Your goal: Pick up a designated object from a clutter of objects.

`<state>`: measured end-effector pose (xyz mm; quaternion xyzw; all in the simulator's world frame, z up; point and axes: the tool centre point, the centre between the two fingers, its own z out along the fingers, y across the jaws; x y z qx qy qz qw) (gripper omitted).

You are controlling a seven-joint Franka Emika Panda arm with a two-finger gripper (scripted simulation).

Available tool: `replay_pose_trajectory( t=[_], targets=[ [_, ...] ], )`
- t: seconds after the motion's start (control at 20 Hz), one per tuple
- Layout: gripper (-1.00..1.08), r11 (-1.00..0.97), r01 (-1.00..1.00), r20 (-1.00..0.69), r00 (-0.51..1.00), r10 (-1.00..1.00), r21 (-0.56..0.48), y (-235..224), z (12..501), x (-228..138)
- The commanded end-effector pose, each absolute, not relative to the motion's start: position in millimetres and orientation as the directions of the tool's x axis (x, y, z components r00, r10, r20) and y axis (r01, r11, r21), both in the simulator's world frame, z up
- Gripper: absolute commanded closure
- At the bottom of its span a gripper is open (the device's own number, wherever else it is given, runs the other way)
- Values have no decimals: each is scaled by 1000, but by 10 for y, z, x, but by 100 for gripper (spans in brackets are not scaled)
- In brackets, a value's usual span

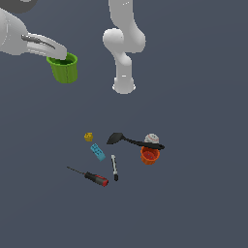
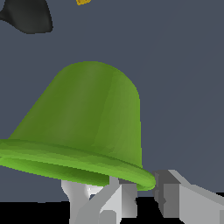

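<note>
Tool (image 1: 59, 54) position: high at the exterior view's upper left, well clear of the dark grey worktop (image 1: 193, 203). Its fingers (image 1: 48, 46) are clenched on the thick rim of the small lime-green tapered plastic cup (image 1: 64, 68), one finger inside the mouth and one outside. The cup hangs just below the fingertips, mouth up and slightly tilted, raised off the worktop and well apart from the other items.

In the wrist view the green cup (image 2: 87, 122) fills most of the picture, its rim nearest the camera and its narrow base pointing away. A light grey finger (image 2: 183, 197) lies against the rim edge.

Remaining items lie grouped on the worktop, lower in the exterior view:
- small yellow block (image 1: 88, 137), at the group's left;
- cyan rectangular brick (image 1: 98, 152), just beside the block;
- slim black-and-white marker (image 1: 114, 167), near the brick;
- red-and-black-handled screwdriver (image 1: 90, 176), nearest the bottom edge;
- black spatula (image 1: 131, 141), its handle lying across the orange-red cup;
- orange-red round cup (image 1: 149, 155), at the group's right;
- white-grey ball (image 1: 152, 138), just beside that cup.

White arm base (image 1: 124, 85) stands at the upper centre.
</note>
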<state>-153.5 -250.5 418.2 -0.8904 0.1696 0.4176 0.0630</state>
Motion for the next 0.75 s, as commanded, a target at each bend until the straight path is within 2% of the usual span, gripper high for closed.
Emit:
replay_pose_trajectory(
  t=[0.0,0.7],
  targets=[
    [108,-935,-354,-765,594,-249,29,-2597,4297,-1534],
    [108,-936,-351,-764,596,-246,27,-2794,4521,-1521]
  ],
)
